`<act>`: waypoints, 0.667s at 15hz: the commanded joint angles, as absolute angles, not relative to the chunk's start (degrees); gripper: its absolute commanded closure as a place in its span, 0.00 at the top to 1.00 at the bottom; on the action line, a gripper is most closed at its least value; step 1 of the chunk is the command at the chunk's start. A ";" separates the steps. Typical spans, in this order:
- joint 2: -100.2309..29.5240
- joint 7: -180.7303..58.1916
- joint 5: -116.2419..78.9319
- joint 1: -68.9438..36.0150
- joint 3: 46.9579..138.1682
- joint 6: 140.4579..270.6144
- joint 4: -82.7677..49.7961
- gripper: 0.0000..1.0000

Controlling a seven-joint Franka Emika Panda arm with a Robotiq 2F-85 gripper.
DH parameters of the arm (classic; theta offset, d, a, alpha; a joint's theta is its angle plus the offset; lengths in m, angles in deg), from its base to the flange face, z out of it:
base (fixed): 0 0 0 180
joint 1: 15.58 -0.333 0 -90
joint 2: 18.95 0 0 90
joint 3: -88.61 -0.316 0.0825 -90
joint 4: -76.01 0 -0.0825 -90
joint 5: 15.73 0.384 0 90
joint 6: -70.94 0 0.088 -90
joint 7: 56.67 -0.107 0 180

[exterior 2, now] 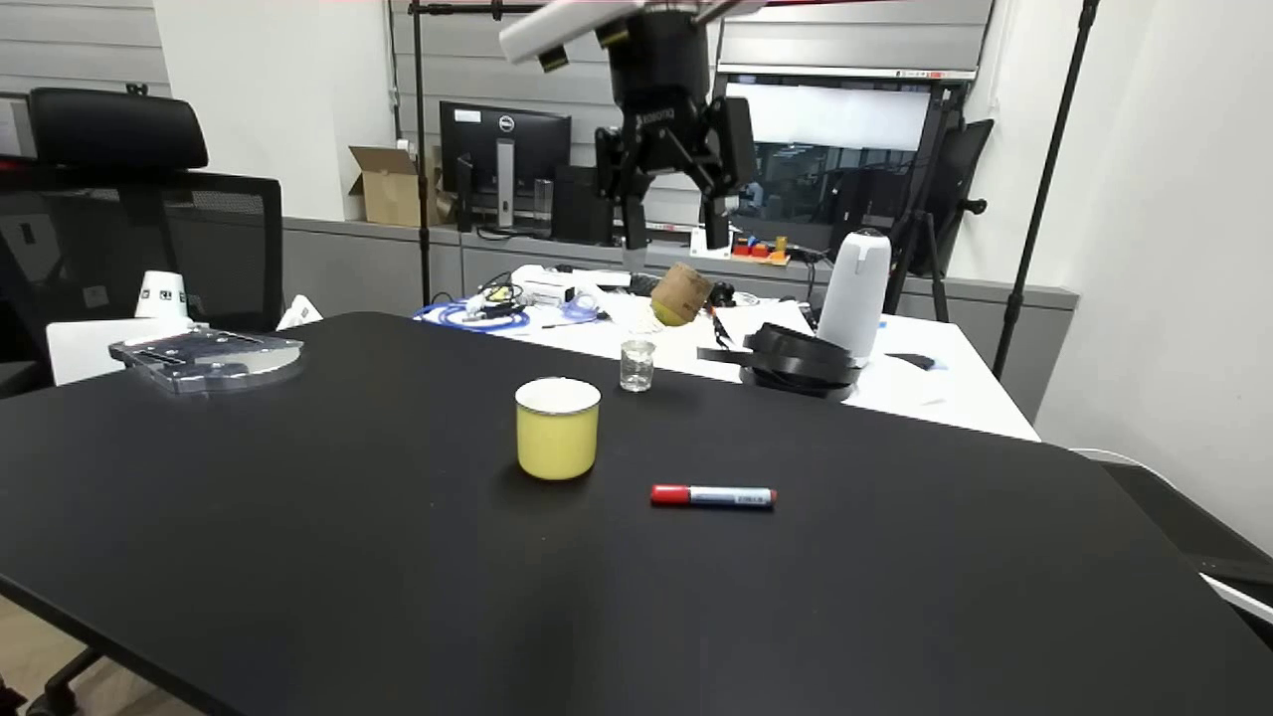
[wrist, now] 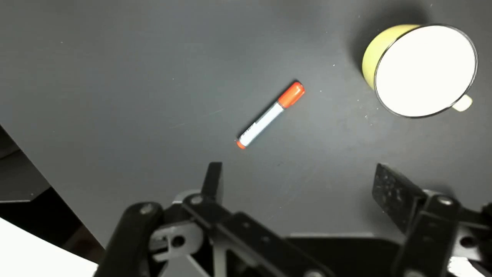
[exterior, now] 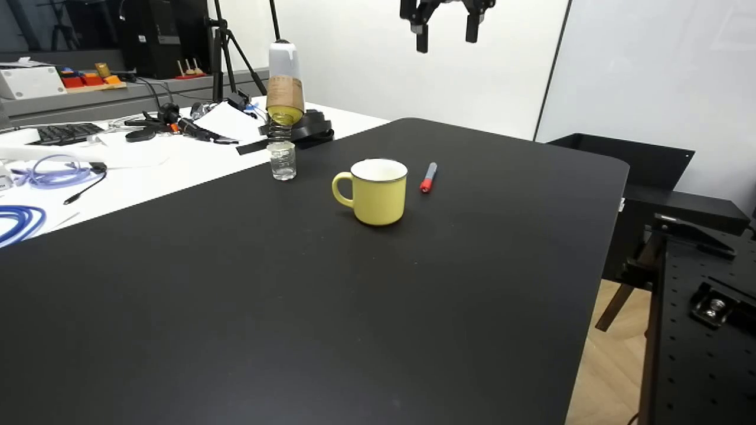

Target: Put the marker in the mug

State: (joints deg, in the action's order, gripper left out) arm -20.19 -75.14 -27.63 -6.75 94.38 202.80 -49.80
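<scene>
More tabletop [wrist: 127,88] separates marker [wrist: 270,115] from edge [wrist: 51,187] than marker from mug [wrist: 419,71].

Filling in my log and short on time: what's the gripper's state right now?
Gripper: open, holding nothing; the marker lies on the black table.

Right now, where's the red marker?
The red marker lies on the black table, to the right of the yellow mug and apart from it in both exterior views; in the wrist view it lies left of the mug.
</scene>
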 commanded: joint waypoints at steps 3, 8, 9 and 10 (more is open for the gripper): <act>-28.82 -85.51 -20.11 -7.59 96.28 206.32 -44.70 1.00; -29.42 -83.92 -18.15 -8.08 96.89 207.26 -45.91 1.00; -29.44 -84.16 -17.99 -8.10 96.90 207.26 -45.85 1.00; -29.55 -84.61 -17.84 -8.21 96.86 206.88 -45.82 1.00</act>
